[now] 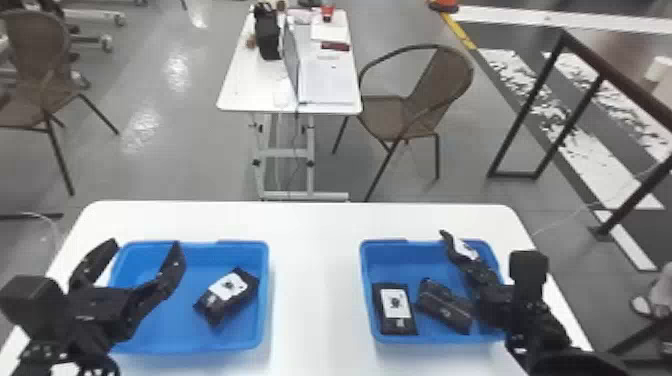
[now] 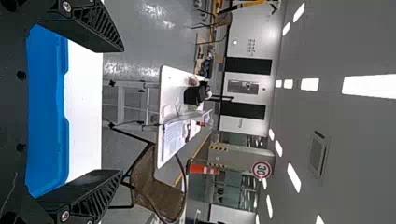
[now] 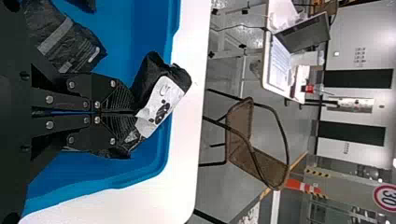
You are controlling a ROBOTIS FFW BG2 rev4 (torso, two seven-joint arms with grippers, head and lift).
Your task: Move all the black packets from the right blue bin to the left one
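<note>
My right gripper (image 1: 477, 272) is at the right side of the right blue bin (image 1: 430, 340), shut on a black packet (image 1: 462, 248) with a white label. In the right wrist view my right gripper (image 3: 133, 112) pinches that packet (image 3: 161, 100). Two more black packets, one labelled (image 1: 395, 309) and one darker (image 1: 444, 306), lie in the same bin. One labelled black packet (image 1: 227, 295) rests in the left blue bin (image 1: 190, 347). Over that bin's left part my left gripper (image 1: 135, 252) stands open; in the left wrist view the left gripper (image 2: 119, 109) has nothing between its fingers.
Both bins stand on a white table (image 1: 315, 280), with a wide strip of tabletop between them. Beyond it are a smaller table (image 1: 240, 90) with a laptop, a wicker chair (image 1: 440, 85) and a black metal rail (image 1: 515, 115).
</note>
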